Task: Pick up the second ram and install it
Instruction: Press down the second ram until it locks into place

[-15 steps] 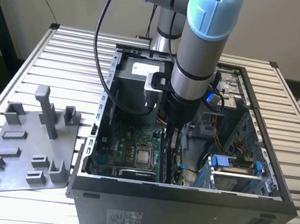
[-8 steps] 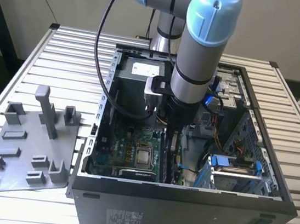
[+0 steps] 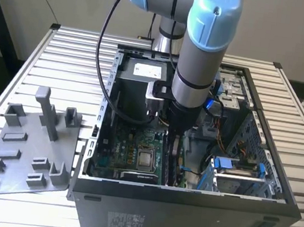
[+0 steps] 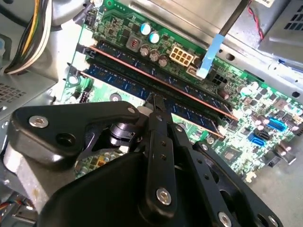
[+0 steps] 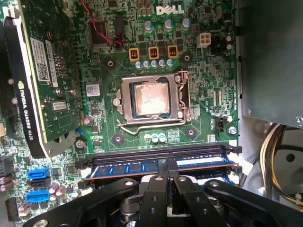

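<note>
My gripper [image 3: 174,145] reaches down inside the open computer case [image 3: 184,207], beside the CPU socket [image 5: 150,101]. In both wrist views its fingers are shut together. Their tips [image 5: 166,164] rest on the top edge of the second ram [image 5: 128,168], a long bluish stick with dark chips that stands in a slot on the green motherboard [image 5: 199,71]. In the second wrist view the fingertips [image 4: 154,101] touch that stick [image 4: 110,84], and another stick [image 4: 142,64] stands in the slot just beyond it. The fingers line up along the stick's length, not across it.
An empty black slot [image 5: 156,152] lies between the sticks and the CPU socket. A graphics card [image 5: 42,80] stands on the board. Yellow cables [image 4: 33,38] and a drive cage [image 3: 239,175] crowd the case. A grey holder tray [image 3: 29,148] lies on the table outside the case, at the exterior view's left.
</note>
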Robot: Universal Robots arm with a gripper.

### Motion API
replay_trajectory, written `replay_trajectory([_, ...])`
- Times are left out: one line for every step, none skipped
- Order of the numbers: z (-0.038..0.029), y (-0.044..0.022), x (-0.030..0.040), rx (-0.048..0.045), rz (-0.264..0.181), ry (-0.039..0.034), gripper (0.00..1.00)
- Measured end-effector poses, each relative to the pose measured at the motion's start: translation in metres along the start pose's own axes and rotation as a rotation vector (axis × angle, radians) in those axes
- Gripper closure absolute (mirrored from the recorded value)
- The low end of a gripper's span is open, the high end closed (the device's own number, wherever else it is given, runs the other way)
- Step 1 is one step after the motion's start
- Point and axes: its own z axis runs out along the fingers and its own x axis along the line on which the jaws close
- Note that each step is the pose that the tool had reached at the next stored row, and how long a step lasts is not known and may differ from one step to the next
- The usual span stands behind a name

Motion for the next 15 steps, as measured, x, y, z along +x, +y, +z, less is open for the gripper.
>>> replay_trajectory([-0.0027, -0.0001, -0.0005, 0.0007, 0.000, -0.0047, 0.89])
replay_trajectory([-0.0074, -0.0001, -0.0006, 0.0005, 0.000, -0.0035, 0.89])
replay_trajectory([-0.0124, -0.0001, -0.0006, 0.0003, 0.000, -0.0021, 0.89])
replay_trajectory([-0.0171, -0.0001, -0.0008, 0.0003, 0.000, -0.0019, 0.89])
replay_trajectory([-0.0215, -0.0001, -0.0010, 0.0003, 0.000, -0.0022, 0.89])
replay_trajectory([-0.0263, -0.0001, -0.0012, 0.0002, 0.000, -0.0017, 0.89])
replay_trajectory([-0.0285, -0.0002, -0.0014, 0.0003, 0.000, -0.0019, 0.89])
replay_trajectory([-0.0291, -0.0002, -0.0014, 0.0003, 0.000, -0.0018, 0.89])
replay_trajectory([-0.0291, -0.0002, -0.0014, 0.0004, 0.000, -0.0022, 0.89])
replay_trajectory([-0.0294, -0.0002, -0.0015, 0.0003, 0.000, -0.0019, 0.89])
replay_trajectory([-0.0297, -0.0002, -0.0014, 0.0003, 0.000, -0.0016, 0.89])
replay_trajectory([-0.0299, -0.0002, -0.0014, 0.0003, 0.000, -0.0015, 0.89])
replay_trajectory([-0.0301, -0.0002, -0.0015, 0.0004, 0.000, -0.0014, 0.89])
replay_trajectory([-0.0303, -0.0002, -0.0015, 0.0004, 0.000, -0.0014, 0.89])
replay_trajectory([-0.0306, -0.0002, -0.0015, 0.0003, 0.000, -0.0012, 0.89])
